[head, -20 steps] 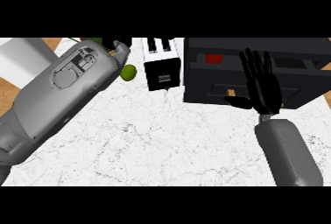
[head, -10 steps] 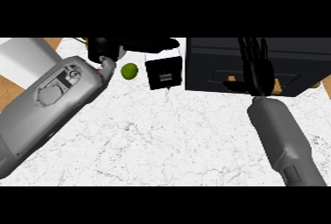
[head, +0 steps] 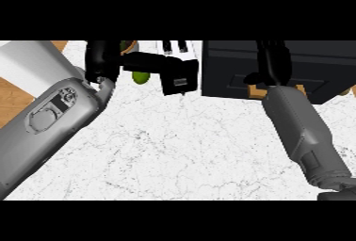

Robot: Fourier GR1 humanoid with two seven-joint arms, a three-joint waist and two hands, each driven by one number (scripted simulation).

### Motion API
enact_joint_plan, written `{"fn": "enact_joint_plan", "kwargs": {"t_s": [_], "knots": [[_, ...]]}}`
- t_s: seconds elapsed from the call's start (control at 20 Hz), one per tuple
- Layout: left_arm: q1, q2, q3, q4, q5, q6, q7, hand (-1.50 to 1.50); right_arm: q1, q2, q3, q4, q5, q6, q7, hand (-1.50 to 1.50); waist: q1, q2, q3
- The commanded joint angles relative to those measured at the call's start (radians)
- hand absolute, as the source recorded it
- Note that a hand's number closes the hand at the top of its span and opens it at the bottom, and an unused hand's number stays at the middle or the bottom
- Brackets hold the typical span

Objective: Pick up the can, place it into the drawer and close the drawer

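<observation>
Your right hand (head: 272, 63) has slid further over the dark drawer unit (head: 230, 70) at the tabletop's (head: 181, 150) far right corner since a second ago, so you look committed to the drawer. Its fingers lie straight, holding nothing. Your left hand (head: 104, 59) has drawn back toward you and to the left, beside a green fruit (head: 141, 77) (its fingers you cannot tell). The can isn't identifiable here.

Kitchen: white marble counter (head: 181, 150), dark drawer (head: 230, 66).
</observation>
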Motion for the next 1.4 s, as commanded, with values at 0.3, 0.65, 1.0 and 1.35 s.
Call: {"fn": "enact_joint_plan", "kwargs": {"t_s": [0.3,0.65,1.0,1.35], "knots": [[0.100,0.023,0.016,-0.060,-0.022,-0.032,-0.033,-1.50,-0.174,-0.024,-0.042,0.157,-0.006,0.015,0.017,-1.50,0.019,0.022,0.005],[0.139,0.058,0.043,-0.098,-0.020,-0.062,-0.039,-1.50,-0.186,-0.008,-0.110,0.158,-0.093,0.020,-0.094,-1.50,0.023,0.025,0.006],[0.193,0.046,0.038,-0.110,-0.040,-0.035,-0.054,-1.50,-0.216,0.041,-0.259,0.108,-0.283,0.100,-0.260,-1.50,0.005,0.014,0.007],[0.218,0.054,0.051,-0.134,-0.047,-0.047,-0.064,-1.50,-0.243,0.085,-0.398,0.085,-0.454,0.198,-0.370,-1.50,-0.013,0.009,0.007]]}}
